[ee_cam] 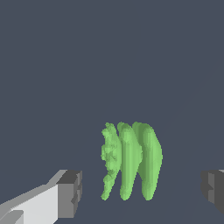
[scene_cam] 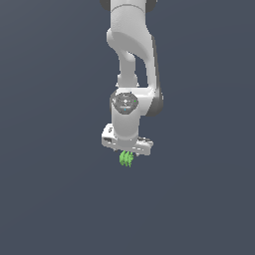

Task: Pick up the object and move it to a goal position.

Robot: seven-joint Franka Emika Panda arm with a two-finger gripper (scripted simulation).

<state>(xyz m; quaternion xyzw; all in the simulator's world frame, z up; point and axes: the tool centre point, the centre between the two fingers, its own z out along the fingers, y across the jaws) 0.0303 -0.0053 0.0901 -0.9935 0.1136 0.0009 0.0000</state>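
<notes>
The object [ee_cam: 131,162] is a tiny bright green item of three thin wavy slices side by side. In the wrist view it shows between the two dark fingertips [ee_cam: 72,192], with a gap on each side. My gripper [ee_cam: 142,192] is open and still above it. In the exterior view the object [scene_cam: 126,159] shows just under the white hand, and the gripper [scene_cam: 127,155] is still above it; its fingers are hard to make out there.
The flat dark grey-blue ground [scene_cam: 55,199] fills both views. The white arm [scene_cam: 132,60] comes down from the top of the exterior view. No goal marker shows.
</notes>
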